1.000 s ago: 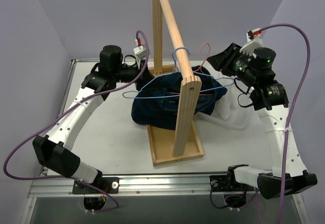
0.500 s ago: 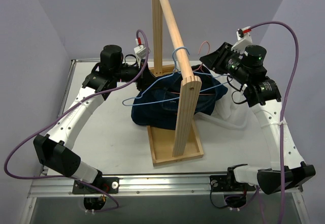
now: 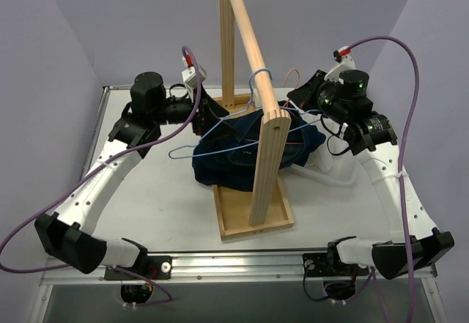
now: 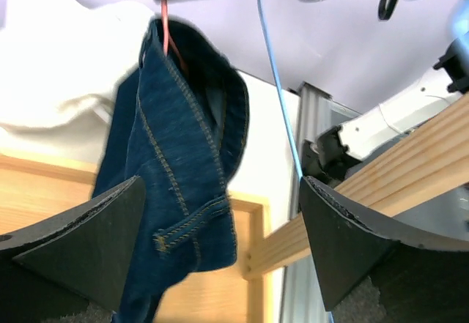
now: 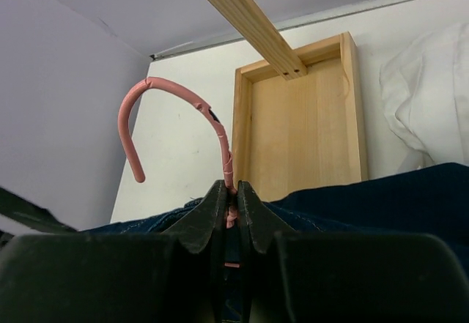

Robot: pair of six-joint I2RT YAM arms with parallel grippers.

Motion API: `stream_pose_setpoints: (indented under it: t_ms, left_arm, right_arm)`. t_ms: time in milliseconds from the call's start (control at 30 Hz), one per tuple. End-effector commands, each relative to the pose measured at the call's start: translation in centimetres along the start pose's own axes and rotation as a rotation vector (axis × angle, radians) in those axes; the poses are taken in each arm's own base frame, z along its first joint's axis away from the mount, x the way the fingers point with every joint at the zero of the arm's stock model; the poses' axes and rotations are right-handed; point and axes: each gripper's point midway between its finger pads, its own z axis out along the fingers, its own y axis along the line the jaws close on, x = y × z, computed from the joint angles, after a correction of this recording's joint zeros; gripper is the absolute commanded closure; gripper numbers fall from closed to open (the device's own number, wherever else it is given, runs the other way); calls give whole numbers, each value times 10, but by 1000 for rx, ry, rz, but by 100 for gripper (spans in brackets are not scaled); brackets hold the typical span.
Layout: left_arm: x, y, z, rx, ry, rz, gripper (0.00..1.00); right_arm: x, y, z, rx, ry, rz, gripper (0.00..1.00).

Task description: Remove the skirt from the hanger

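The right pincer (image 5: pixel 229 200) clenched the neck of the pink wire hanger (image 5: pixel 165 92). The left pincer (image 4: pixel 221 213) gaped wide, empty, facing the dark blue denim skirt (image 4: pixel 179 162)

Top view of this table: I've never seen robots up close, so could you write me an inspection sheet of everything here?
Surface: white tabletop, carrying a light wooden rack with a tray base.
Job's things: dark blue denim skirt hanging on a pink wire hanger, bunched beside the rack's upright.
Clutter: blue wire hanger hooked over the rack's rail; crumpled white cloth right of the rack.
Grippers: left gripper open, holding nothing; right gripper shut on the pink hanger's neck.
Cables: purple cables looping off both arms.
Surroundings: plain pale walls; metal frame at the near edge.
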Motion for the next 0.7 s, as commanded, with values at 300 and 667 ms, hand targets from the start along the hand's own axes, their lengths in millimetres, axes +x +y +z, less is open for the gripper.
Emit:
stream_pose_setpoints:
  t_ms: [300,667]
  left_arm:
    - [-4,-10,13,-250,32,323,6]
    - [16,44,17,-627,87,450,6]
  right_arm:
    - [-20,13,-5,12,-72,149,100]
    - [-19,11,1,52,-76,230,100]
